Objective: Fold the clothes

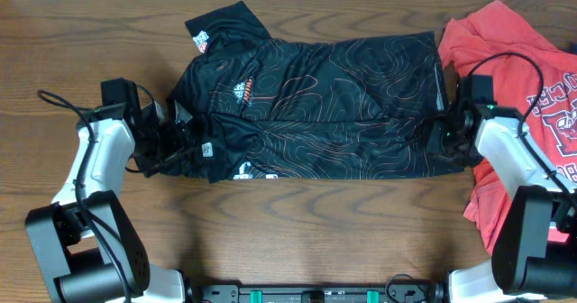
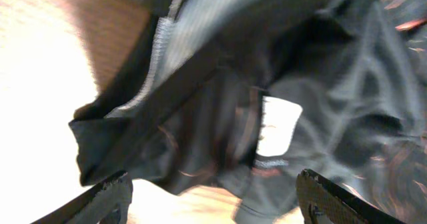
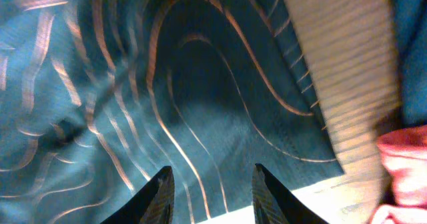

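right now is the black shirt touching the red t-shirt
Not touching: at right wrist, a strip of wood shows between the red T-shirt and the black sports shirt's hem.

Evenly lit and sharp overhead, with faint shadows. Blurred at left wrist, blown out white over the table (image 2: 33, 84). Soft, blue-tinted at right wrist across the black shirt (image 3: 200, 117).

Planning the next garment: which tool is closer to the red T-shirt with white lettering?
Right. The right tool is at the hem of the black patterned shirt, beside the red T-shirt; the left tool is at its collar end.
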`<state>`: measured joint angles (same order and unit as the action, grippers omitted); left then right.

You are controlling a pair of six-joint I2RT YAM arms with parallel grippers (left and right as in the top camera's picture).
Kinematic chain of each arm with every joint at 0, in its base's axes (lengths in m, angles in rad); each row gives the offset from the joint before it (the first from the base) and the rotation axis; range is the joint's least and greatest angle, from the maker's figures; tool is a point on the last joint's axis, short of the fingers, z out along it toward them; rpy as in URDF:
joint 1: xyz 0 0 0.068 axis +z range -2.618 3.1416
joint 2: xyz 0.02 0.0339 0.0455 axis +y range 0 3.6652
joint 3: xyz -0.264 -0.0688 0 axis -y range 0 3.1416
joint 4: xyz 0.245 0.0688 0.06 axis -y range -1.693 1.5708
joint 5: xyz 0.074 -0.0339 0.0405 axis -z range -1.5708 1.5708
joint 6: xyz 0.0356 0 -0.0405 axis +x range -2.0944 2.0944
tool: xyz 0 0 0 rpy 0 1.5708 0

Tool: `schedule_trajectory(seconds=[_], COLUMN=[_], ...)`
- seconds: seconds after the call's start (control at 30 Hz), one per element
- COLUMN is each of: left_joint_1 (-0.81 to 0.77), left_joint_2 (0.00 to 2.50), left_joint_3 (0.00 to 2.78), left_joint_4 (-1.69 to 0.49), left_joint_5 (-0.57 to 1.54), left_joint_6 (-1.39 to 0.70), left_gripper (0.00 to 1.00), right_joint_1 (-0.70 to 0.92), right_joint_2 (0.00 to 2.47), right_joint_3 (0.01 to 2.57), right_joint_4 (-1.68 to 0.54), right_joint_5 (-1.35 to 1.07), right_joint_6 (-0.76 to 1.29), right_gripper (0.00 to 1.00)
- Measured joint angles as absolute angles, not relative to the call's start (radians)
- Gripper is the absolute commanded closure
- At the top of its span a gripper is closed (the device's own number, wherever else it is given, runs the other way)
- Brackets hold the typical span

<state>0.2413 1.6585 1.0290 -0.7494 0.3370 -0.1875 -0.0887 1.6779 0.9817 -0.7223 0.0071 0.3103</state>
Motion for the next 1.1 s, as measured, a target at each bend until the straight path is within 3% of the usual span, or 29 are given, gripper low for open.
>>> schedule_trajectory(seconds=[0.13,0.2,0.23,0.27,0.3,0.33,0.4,0.47,0.57,0.9,1.1], left_joint_1=[0.241,0.241,0.241,0.241,0.241,0.241,0.241,0.241,0.241,0.246,0.247], left_joint_2=[1.658,1.658,1.658,1.658,1.658,1.659,1.658,1.658,1.658,1.658,1.655], left_joint_3=[0.968,0.935,0.918,0.904,0.889,0.879,0.869,0.867,0.867,0.865,0.872], left_joint_4=[-0.667,-0.614,-0.588,-0.563,-0.538,-0.524,-0.518,-0.518,-0.530,-0.578,-0.613], left_joint_5=[0.307,0.302,0.298,0.295,0.290,0.282,0.262,0.238,0.197,0.054,0.082], left_joint_6=[-0.188,-0.189,-0.191,-0.194,-0.199,-0.199,-0.199,-0.205,-0.206,-0.252,-0.263], left_gripper=[0.21,0.27,0.38,0.59,0.72,0.79,0.81,0.89,0.94,0.94,0.92], right_joint_1=[-0.089,-0.089,-0.089,-0.089,-0.089,-0.089,-0.089,-0.089,-0.089,-0.108,-0.117], right_joint_2=[1.678,1.677,1.670,1.669,1.666,1.665,1.661,1.659,1.656,1.655,1.655], right_joint_3=[0.891,0.862,0.856,0.851,0.848,0.843,0.839,0.839,0.836,0.830,0.830], right_joint_4=[-0.632,-0.604,-0.591,-0.587,-0.585,-0.586,-0.606,-0.640,-0.675,-0.729,-0.739], right_joint_5=[0.007,0.010,0.013,0.018,0.027,0.035,0.059,0.088,0.134,0.203,0.221], right_joint_6=[0.310,0.310,0.309,0.310,0.313,0.311,0.328,0.357,0.395,0.449,0.471], right_gripper=[0.63,0.67,0.72,0.77,0.82,0.85,0.90,0.93,0.94,0.95,0.76])
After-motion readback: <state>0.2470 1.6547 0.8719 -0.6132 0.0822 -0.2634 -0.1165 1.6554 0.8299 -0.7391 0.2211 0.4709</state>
